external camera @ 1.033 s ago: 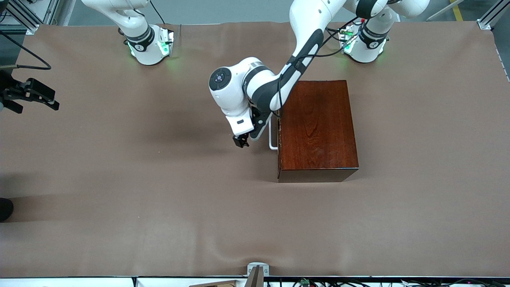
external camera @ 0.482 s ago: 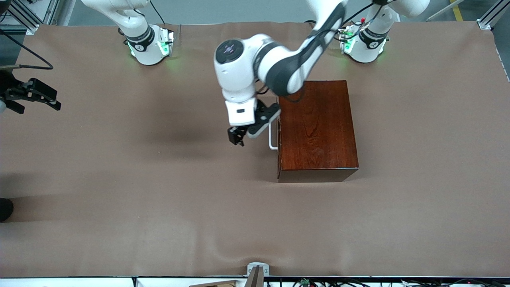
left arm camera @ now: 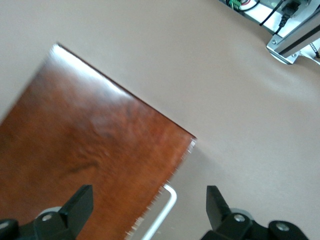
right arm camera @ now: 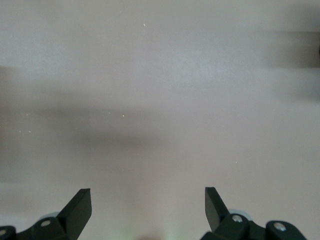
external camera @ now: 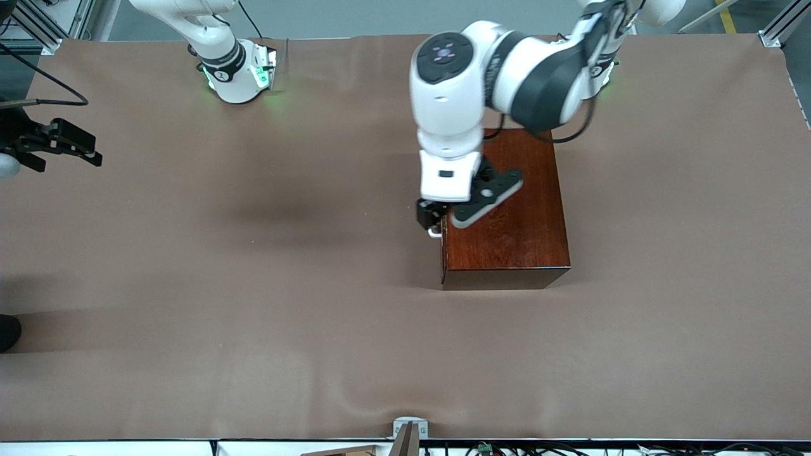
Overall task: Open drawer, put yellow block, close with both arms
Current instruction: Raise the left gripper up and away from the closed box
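Right hand (external camera: 60, 149) spread, waiting over the bench (external camera: 253, 304) at the right arm's end. Left hand (left arm camera: 150, 210) spread, holding nothing, above the white handle (left arm camera: 162, 212) of the shut drawer (external camera: 442, 247) in the wooden box (external camera: 513, 240).

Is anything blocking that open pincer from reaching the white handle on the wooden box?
Nothing visible. The left pincer hangs open over the drawer's white handle, at the wooden box front edge, with only bare table around.
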Action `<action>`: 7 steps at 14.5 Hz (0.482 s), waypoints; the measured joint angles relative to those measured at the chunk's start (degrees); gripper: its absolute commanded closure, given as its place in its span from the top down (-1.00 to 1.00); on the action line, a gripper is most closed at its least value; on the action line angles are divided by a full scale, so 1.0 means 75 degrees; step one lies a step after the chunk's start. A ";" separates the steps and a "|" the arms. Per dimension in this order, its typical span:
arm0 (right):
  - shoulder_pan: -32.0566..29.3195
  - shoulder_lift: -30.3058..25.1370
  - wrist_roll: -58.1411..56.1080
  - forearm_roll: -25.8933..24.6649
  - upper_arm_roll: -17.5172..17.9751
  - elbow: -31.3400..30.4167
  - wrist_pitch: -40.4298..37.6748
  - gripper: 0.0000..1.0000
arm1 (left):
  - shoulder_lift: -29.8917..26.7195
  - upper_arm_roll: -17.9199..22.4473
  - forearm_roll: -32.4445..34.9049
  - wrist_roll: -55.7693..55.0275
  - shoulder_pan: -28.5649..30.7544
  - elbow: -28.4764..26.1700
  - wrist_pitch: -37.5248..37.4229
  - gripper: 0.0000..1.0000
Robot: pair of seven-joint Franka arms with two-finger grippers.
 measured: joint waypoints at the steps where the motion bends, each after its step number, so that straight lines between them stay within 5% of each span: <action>1: 0.0004 -0.0001 0.0000 0.0000 0.0006 0.0026 -0.0023 1.00 | -0.0223 0.0002 0.0000 0.0427 0.0138 -0.0219 -0.0013 1.00; 7: 0.0018 -0.0003 0.0000 -0.0223 0.0008 0.0173 0.0006 1.00 | -0.1430 -0.0004 0.0000 0.2636 0.0832 -0.1467 -0.0031 1.00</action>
